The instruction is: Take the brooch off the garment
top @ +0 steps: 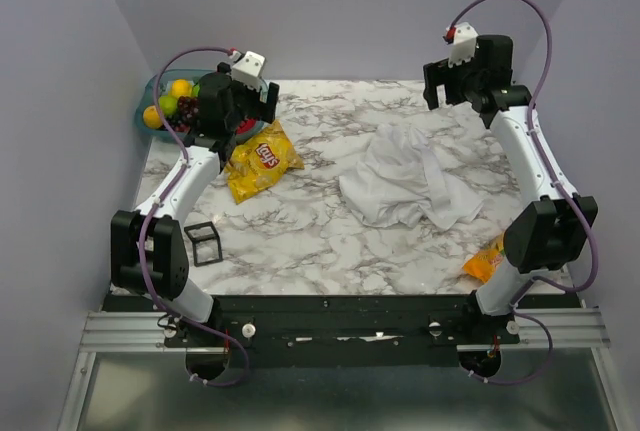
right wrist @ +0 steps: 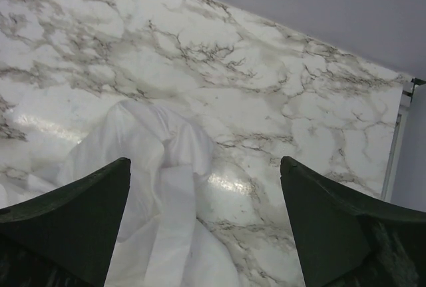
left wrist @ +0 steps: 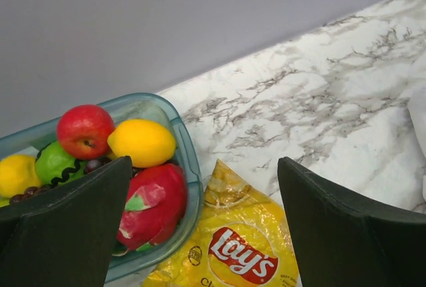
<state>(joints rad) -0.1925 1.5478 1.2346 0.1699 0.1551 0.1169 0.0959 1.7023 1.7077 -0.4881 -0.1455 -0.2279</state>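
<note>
Two grippers were in view, both empty: the left gripper (left wrist: 205,167) held its fingers wide apart above one teal bowl (left wrist: 184,135) and one yellow chip bag (top: 262,159), and the right gripper (right wrist: 205,164) was equally spread above the far edge of the garment (top: 410,176). That single white shirt lay crumpled in soft folds on the right-centre of the marble table (top: 320,241), plain and unmarked. The brooch could not be made out in any view. The bowl held one red apple (left wrist: 84,130), two lemons (left wrist: 142,142), one lime (left wrist: 52,160) and one dragon fruit (left wrist: 156,200). One orange snack packet (top: 485,261) lay near the right arm's base.
</note>
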